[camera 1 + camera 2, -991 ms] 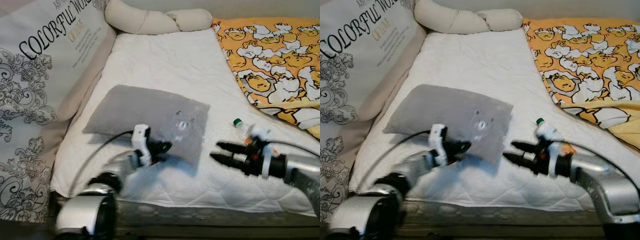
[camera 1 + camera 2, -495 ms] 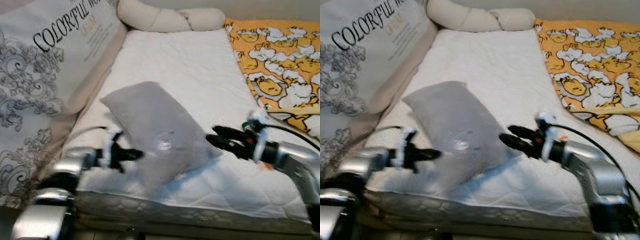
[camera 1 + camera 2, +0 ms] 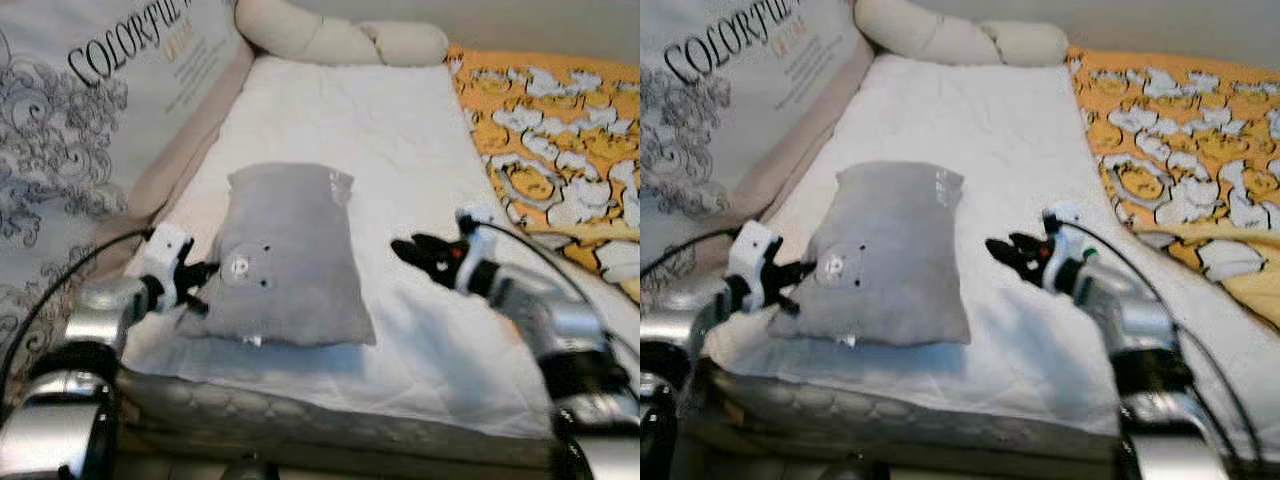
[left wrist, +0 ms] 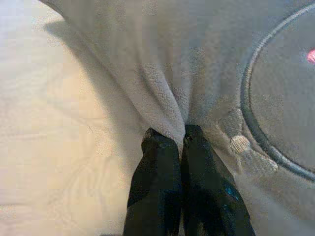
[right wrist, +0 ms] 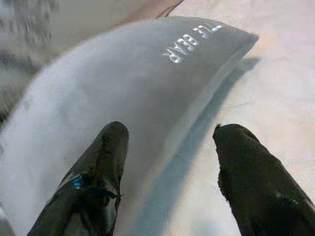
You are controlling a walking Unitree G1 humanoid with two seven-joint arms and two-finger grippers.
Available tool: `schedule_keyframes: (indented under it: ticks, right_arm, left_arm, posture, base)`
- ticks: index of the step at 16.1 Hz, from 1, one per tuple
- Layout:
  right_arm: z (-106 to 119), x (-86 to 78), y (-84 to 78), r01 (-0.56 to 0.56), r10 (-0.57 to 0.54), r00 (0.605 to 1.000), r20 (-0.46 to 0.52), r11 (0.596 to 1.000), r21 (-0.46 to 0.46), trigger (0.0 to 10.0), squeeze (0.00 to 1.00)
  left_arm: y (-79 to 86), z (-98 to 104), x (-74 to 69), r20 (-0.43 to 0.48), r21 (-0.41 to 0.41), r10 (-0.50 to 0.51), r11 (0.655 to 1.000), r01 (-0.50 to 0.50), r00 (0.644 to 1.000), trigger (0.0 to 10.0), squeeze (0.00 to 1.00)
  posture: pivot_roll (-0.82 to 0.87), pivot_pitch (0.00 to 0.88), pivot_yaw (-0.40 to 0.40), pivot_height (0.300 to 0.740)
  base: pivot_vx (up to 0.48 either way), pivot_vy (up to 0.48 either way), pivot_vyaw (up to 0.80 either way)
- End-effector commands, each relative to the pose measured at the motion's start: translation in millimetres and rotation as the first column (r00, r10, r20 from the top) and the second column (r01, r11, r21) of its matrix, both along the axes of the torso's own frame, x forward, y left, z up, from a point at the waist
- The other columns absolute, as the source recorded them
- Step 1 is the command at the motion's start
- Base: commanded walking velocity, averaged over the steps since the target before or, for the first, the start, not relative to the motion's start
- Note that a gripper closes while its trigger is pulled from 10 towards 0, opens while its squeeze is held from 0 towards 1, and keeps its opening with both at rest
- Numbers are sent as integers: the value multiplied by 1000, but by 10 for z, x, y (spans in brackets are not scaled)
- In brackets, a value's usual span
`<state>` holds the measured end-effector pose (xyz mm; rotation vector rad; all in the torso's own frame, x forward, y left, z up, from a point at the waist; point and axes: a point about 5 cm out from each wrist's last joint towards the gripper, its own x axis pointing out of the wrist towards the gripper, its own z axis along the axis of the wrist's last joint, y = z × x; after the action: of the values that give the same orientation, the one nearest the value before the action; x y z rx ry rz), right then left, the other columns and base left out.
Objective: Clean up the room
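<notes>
The grey pillow (image 3: pixel 285 255) lies flat on the white mattress (image 3: pixel 350 130), its left edge pinched between the left gripper (image 4: pixel 183 142)'s clenched fingers, while the right gripper (image 5: pixel 170 147) hovers spread just beside it (lettering partly blurred), near the orange blanket (image 3: pixel 560 130).

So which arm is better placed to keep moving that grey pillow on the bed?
Probably the left. The left gripper is shut on the grey pillow, pinching its edge. The right gripper is open beside the pillow, not touching it.
</notes>
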<state>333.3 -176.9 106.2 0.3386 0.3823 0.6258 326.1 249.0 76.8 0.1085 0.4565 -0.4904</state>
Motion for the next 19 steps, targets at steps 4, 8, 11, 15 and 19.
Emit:
schedule_keyframes:
  ticks: [4, 8, 11, 15, 19]
  right_arm:
    - [-157, 36, 14, 104, -81, 990, -112, 971, 214, 10000, 1000]
    - [-388, -11, 38, 187, -119, 965, -234, 938, 291, 10000, 1000]
    - [-455, -35, 131, 184, -93, 957, -274, 926, 328, 10000, 1000]
    - [-565, -65, 337, 215, -84, 940, -330, 899, 382, 10000, 1000]
    - [-699, -136, 589, 229, -59, 908, -415, 898, 375, 10000, 0]
  left_arm:
    - [-24, 7, 47, 17, -222, 146, 965, -139, 989, 10000, 1000]
    - [188, 106, 91, -26, -440, 382, 826, -353, 924, 10000, 1000]
    - [239, 34, 70, -89, -430, 474, 775, -463, 876, 10000, 1000]
    - [164, -182, -6, -198, -398, 551, 710, -580, 810, 10000, 0]
    - [-257, -303, -2, -318, -562, 373, 666, -490, 872, 10000, 0]
  posture:
    - [2, 0, -24, 740]
    - [3, 0, -18, 740]
    - [-3, 0, -11, 740]
    - [-11, 0, -7, 740]
    - [-15, 0, -8, 740]
  base:
    - [0, 0, 0]
    - [0, 0, 0]
    - [0, 0, 0]
    - [0, 0, 0]
    - [0, 0, 0]
